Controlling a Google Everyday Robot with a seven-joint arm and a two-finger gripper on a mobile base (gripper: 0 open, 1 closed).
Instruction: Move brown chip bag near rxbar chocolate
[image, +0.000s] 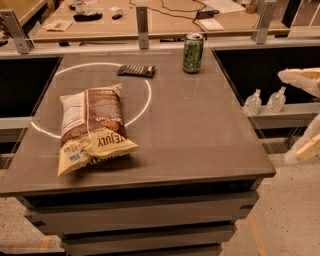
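Observation:
The brown chip bag (92, 127), brown and cream-yellow with a white label panel, lies flat on the left front part of the table, across the front of a white circle. The rxbar chocolate (136, 70), a small dark flat bar, lies at the far side of the table on the circle's far edge, a short gap beyond the bag's far end. My gripper (302, 112) shows as cream-coloured parts at the right edge of the view, off the table's right side and far from both items. It holds nothing that I can see.
A green can (193, 52) stands upright at the table's far right, to the right of the bar. The grey table (200, 130) ends in a rail at the back. Two small clear bottles (265, 100) stand on a lower shelf to the right.

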